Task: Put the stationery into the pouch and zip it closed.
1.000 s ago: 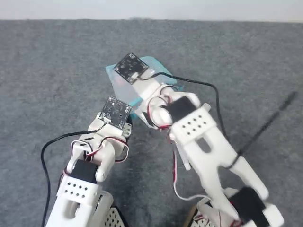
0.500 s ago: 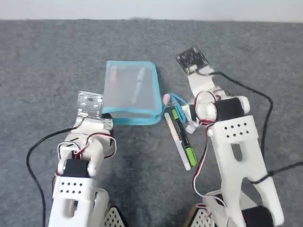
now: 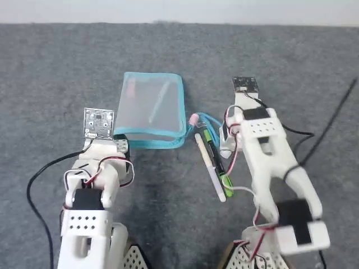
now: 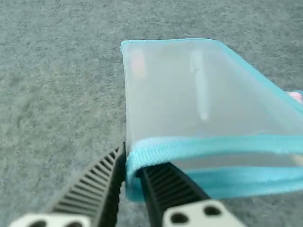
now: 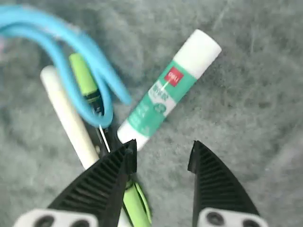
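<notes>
The translucent pouch (image 3: 151,109) with teal trim rests partly on the grey carpet, its near edge held up, a pen and a pink item showing through it. My left gripper (image 4: 131,176) is shut on the zipper edge at the pouch's near left corner (image 3: 122,140). A blue strap (image 3: 206,119) trails from the pouch's right side. Beside it lie a white pen (image 3: 210,168) and a green-and-black pen (image 3: 219,162). In the right wrist view a green-and-white glue stick (image 5: 169,88) lies by the pens. My right gripper (image 5: 161,156) hangs open just above the glue stick's lower end, holding nothing.
Grey carpet (image 3: 61,67) covers the whole table, with bare room left of the pouch and right of the right arm. A pale wall edge (image 3: 179,11) runs along the back. Black cables (image 3: 45,174) trail from both arms.
The right arm has swung off the pouch to the right, uncovering it and the pens, and now sits over the glue stick. The left gripper has shifted left to the pouch's corner.
</notes>
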Motion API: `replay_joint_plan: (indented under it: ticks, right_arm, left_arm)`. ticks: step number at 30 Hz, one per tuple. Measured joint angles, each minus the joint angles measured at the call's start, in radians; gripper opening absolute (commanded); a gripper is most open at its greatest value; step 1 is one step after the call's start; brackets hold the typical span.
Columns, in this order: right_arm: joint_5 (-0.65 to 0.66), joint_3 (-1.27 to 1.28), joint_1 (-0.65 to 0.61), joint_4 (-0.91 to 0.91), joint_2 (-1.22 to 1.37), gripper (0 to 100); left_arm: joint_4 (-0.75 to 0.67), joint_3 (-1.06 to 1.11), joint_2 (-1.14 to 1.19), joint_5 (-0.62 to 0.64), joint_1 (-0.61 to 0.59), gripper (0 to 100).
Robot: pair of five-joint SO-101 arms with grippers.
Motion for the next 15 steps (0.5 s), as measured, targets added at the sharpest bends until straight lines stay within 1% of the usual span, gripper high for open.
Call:
replay_joint_plan:
  ticks: [2,5,9,13,15]
  right_arm:
    - [-0.046,-0.046,-0.002,-0.006,0.068,18.4]
    - [-0.080,-0.123,-0.002,-0.012,0.166,18.4]
    - [-0.089,-0.201,-0.002,-0.012,0.270,18.4]
    - [-0.089,-0.221,-0.002,-0.009,0.338,18.4]
    - [-0.089,-0.222,-0.002,0.028,0.350,18.4]
  left_arm:
    - [0.000,0.000,0.000,0.000,0.000,1]
    - [0.000,0.000,0.000,0.000,0.000,1]
    - [0.000,0.000,0.000,0.000,0.000,1]
    - [0.000,0.000,0.000,0.000,0.000,1]
    - [0.000,0.000,0.000,0.000,0.000,1]
